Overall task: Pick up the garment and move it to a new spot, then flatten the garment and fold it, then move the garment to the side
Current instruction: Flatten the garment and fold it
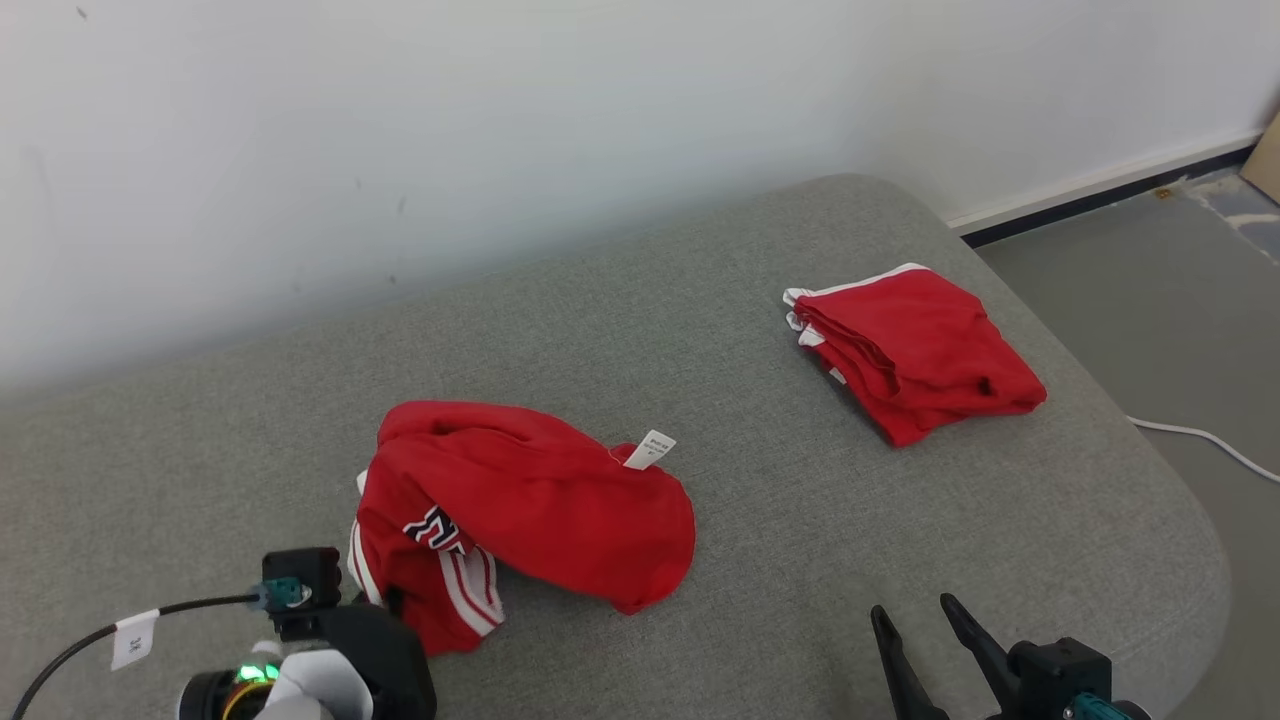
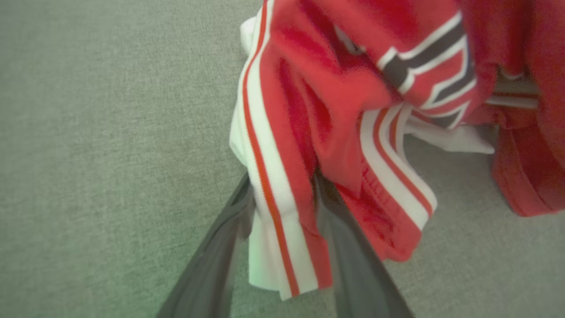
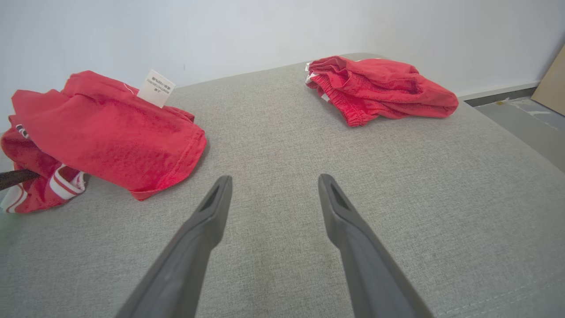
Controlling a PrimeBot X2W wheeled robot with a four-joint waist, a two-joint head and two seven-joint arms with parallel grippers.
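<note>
Grasp at the striped hem [image 2: 258,132] of the red garment [image 1: 520,500], crumpled at the near left of the grey cushion [image 1: 750,520].

My left end effector [image 2: 282,185] has a finger either side of that hem, cloth between them, though I cannot tell if the pinch is firm; my right end effector [image 3: 273,179] hangs spread over bare cushion. I want the hem seated deep before lifting, then a straight rise, keeping well apart from the folded red garment [image 1: 915,350] at far right.
</note>
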